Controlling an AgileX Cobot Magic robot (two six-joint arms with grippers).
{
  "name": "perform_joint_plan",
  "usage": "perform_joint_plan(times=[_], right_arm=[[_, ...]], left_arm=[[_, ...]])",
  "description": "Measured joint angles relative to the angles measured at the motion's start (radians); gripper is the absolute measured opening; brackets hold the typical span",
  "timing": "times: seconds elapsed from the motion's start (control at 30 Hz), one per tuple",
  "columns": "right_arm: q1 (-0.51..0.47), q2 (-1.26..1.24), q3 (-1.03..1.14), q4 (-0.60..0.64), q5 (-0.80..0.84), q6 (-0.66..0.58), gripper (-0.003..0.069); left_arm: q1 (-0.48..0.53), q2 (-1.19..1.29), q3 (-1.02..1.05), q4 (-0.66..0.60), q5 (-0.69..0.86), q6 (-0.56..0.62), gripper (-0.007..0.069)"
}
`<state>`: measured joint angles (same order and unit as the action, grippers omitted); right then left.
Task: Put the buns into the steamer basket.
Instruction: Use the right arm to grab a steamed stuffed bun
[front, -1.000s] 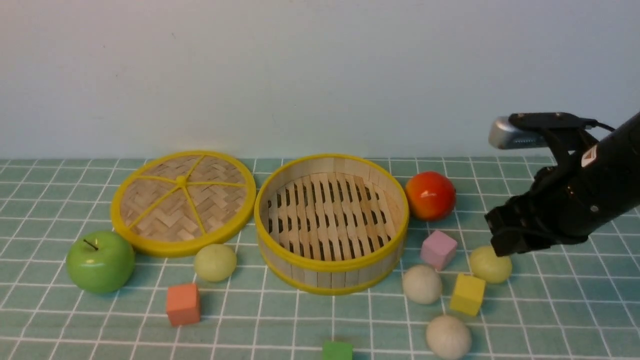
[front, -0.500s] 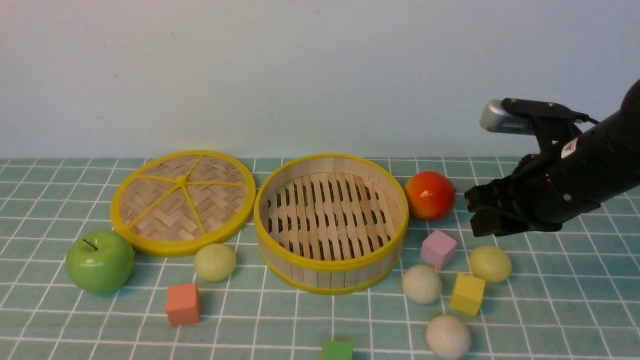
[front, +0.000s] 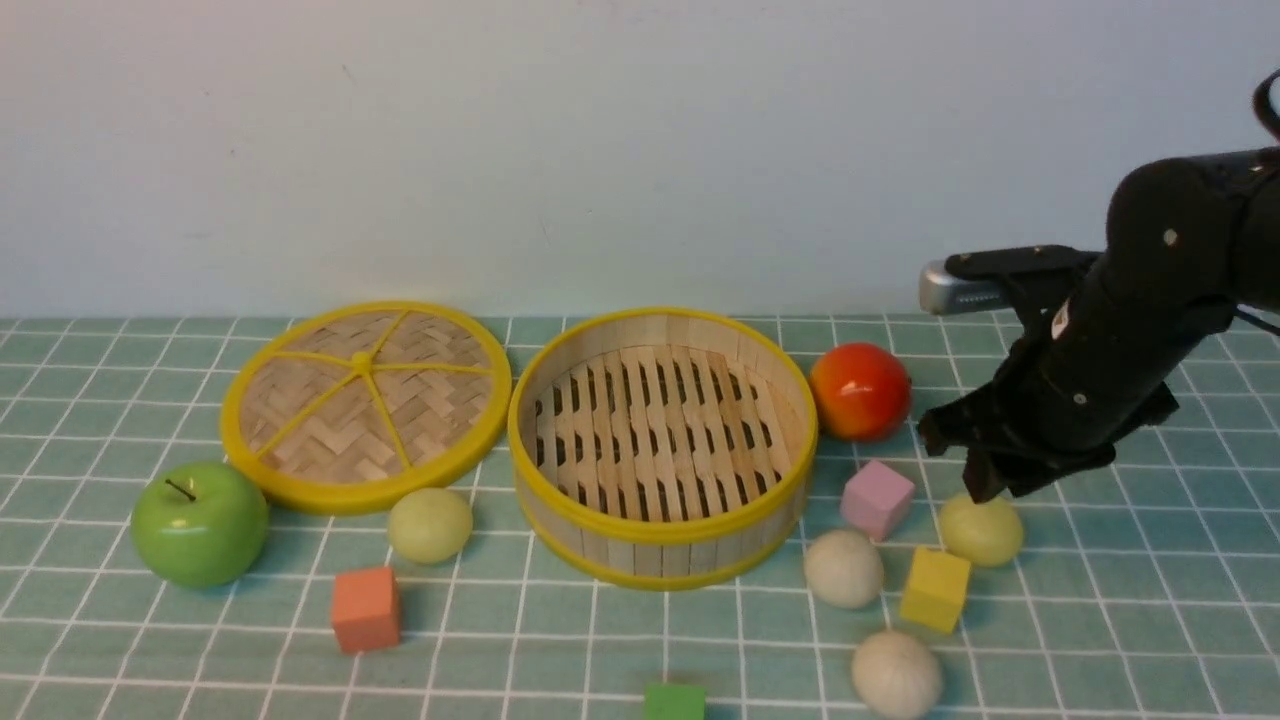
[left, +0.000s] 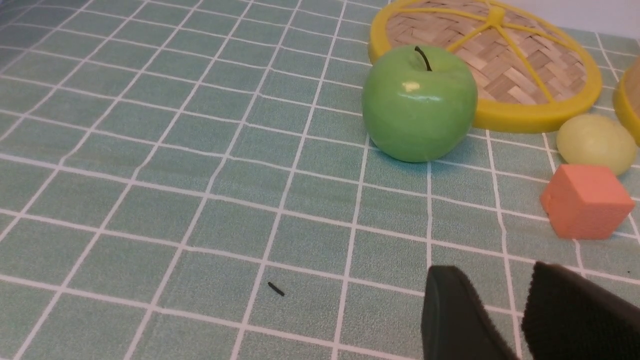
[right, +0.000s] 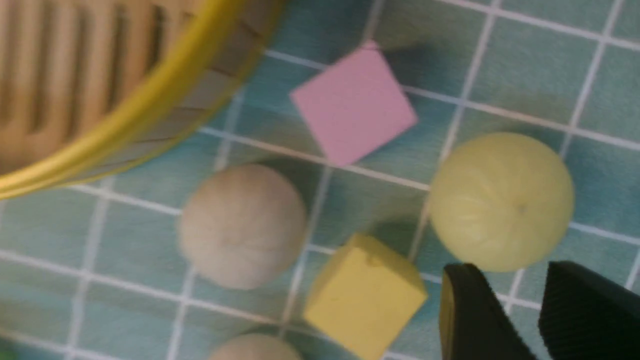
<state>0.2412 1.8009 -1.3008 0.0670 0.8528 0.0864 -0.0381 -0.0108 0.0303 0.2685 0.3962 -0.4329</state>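
All 4 buns lie on the counter (front: 1150, 600), outside the steamer basket (front: 662, 530), and each sits where it sat 1 second ago. 1 yellow-green bun (front: 430, 524) rests left of the basket, just in front of the woven lid (front: 365, 405). The other yellow-green bun (front: 981, 530) lies to the basket's right, near the pink cube (front: 877, 498) and just beside the yellow cube (front: 935, 588). 1 off-white bun (front: 844, 568) sits between the basket and the yellow cube. The second off-white bun (front: 896, 674) lies nearer the front edge.

What has changed is the right arm. 1 second ago it sloped in low from the right edge, its tip held well above the other yellow-green bun. 0.5 seconds ago it had swung toward the red apple (front: 860, 391). Now the forearm stands much steeper, and the right fingers (front: 985, 482) point down just above that bun's upper left side. Whether they touch it cannot be told. In the right wrist view they are released, parted with nothing between them, and the bun lies just ahead of their tips.

The left fingers (left: 452, 320) are released too, with an empty gap between them. They sit low over the counter, and the green apple (left: 419, 102) and orange cube (left: 585, 200) are well ahead of them.
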Motion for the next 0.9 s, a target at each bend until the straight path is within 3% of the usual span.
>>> perform_joint_plan(times=[0.43,0.9], right_arm=[[0.0,0.074,0.0,-0.089,-0.09,0.061,0.0239],[0.0,0.147,-0.003,-0.094,-0.104,0.061,0.0237]], left_arm=[[0.0,0.0,0.0,0.0,0.0,0.0,0.0238],[0.0,0.0,0.0,0.0,0.0,0.0,0.0238]])
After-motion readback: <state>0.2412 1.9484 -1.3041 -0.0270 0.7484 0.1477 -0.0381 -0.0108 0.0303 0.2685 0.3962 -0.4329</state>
